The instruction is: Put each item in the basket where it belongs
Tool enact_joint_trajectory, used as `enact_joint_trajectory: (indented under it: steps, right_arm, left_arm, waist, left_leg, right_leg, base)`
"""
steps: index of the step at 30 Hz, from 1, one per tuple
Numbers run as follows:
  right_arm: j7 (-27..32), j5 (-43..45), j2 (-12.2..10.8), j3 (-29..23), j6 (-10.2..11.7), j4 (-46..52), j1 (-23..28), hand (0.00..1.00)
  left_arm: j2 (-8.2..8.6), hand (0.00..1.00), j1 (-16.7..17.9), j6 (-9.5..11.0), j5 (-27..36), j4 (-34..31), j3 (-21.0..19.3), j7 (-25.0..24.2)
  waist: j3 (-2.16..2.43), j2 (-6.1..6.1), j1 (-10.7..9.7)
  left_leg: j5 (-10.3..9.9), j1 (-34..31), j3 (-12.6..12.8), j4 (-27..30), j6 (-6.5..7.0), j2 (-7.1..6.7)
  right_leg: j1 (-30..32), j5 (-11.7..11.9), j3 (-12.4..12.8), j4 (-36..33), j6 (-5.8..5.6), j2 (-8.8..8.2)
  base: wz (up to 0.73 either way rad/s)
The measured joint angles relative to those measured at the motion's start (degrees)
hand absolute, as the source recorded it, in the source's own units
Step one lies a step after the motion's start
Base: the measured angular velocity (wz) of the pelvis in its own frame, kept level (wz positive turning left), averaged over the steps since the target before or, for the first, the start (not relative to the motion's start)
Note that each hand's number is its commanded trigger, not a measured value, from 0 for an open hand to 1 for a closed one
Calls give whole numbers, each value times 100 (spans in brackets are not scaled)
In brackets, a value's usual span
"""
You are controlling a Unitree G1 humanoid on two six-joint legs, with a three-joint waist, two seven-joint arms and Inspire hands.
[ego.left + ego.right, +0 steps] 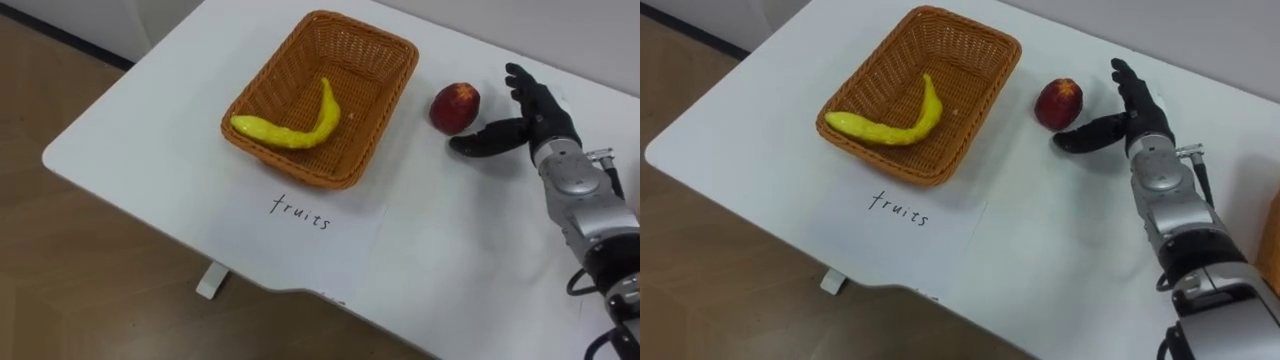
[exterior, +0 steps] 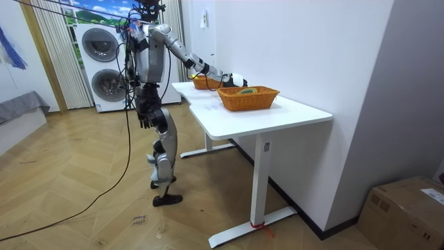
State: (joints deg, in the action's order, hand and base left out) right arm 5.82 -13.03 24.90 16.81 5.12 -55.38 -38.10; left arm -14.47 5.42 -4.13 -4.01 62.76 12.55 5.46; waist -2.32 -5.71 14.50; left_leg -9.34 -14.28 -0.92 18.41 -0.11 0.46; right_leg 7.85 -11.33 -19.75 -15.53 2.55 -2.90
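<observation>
A woven wicker basket [image 1: 372,52] stands on the white table [image 1: 170,130] above a paper sheet marked "fruits" [image 1: 300,212]. A yellow banana [image 1: 290,131] lies inside it. To the right of the basket, a red apple [image 1: 455,107] rests on the tabletop. My right hand [image 1: 530,118] is just right of the apple and open, fingers straight and thumb stretched toward the apple's near side, holding nothing. In the room view my left hand [image 2: 144,115] hangs at my side.
I stand at the table's long side with my right arm reaching over it. A second wicker basket [image 2: 248,98] sits nearer the room view's right end of the table. The table's front edge [image 1: 150,210] runs close below the paper.
</observation>
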Motion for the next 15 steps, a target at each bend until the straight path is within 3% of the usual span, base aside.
enact_joint_trajectory:
  steps: [15]
  right_arm:
    - [-180, 8, -125, 165, -21, 137, -83, 0]
  left_arm:
    - [-1, 0, 0, 0, 2, -63, 4, -5]
  waist:
    - [3, -5, 5]
  left_leg:
    - [0, 17, 1, -6, 0, -3]
  right_leg:
    - [-24, 0, -15, 34, 0, 1]
  base:
    - [0]
